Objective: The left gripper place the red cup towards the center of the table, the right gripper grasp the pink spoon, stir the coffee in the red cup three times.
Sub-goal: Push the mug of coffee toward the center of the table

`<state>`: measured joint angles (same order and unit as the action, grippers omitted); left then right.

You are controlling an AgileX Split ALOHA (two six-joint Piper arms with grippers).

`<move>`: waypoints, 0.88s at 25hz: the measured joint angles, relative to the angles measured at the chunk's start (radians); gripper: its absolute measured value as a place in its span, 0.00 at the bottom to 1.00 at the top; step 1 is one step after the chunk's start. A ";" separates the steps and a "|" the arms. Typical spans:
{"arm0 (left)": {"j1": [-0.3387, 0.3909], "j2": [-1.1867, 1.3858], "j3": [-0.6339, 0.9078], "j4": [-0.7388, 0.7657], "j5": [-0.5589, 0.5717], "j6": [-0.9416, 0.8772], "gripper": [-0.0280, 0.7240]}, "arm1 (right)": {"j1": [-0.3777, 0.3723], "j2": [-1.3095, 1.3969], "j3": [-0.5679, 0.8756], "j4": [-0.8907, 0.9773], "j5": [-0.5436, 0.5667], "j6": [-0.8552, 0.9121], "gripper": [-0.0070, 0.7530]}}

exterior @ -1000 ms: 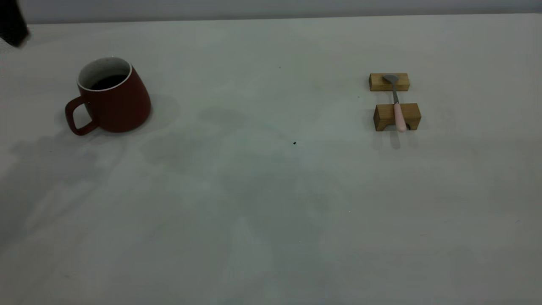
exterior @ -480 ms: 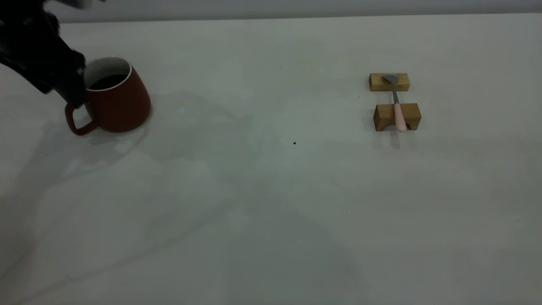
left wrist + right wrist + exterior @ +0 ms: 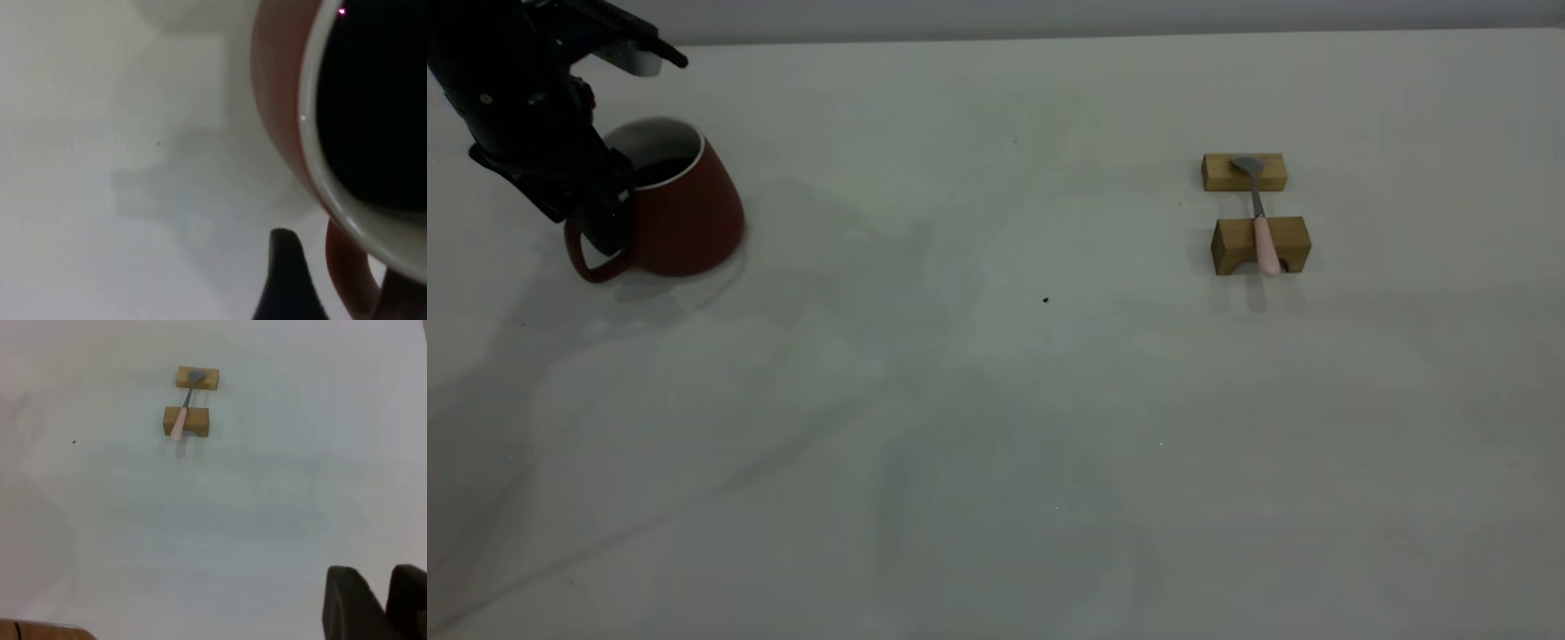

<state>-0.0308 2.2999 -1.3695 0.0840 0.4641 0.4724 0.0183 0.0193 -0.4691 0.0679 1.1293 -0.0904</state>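
- Exterior view: the red cup is seen standing on the table far to the left of the tiny dark speck, with its loop handle turned to the near left. The left gripper is lowered at that handle, and one black finger is seen crossing the loop; the fingers are not yet closed on it. The pink spoon is laid across two wooden blocks well to the right of the cup, bowl on the far block, pink handle over the near one. The right gripper is not seen here.
- Left wrist view: the red cup is shown close, with the coffee dark inside its white rim. One black finger is seen just beside the handle, outside the loop; the other finger is hidden.
- Right wrist view: the right gripper is held well apart from the pink spoon and the wooden blocks. Its two fingers are seen with only a narrow gap between them and nothing gripped.
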 joint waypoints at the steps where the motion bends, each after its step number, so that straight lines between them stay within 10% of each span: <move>1: -0.001 0.005 -0.004 0.000 0.001 0.002 0.81 | 0.000 0.000 0.000 0.000 0.000 0.000 0.23; 22: -0.182 0.012 -0.006 0.010 -0.070 0.067 0.62 | 0.000 0.000 0.000 0.000 0.000 0.000 0.23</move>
<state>-0.2132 2.3116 -1.3757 0.0945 0.3937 0.5390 0.0183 0.0193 -0.4691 0.0679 1.1293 -0.0904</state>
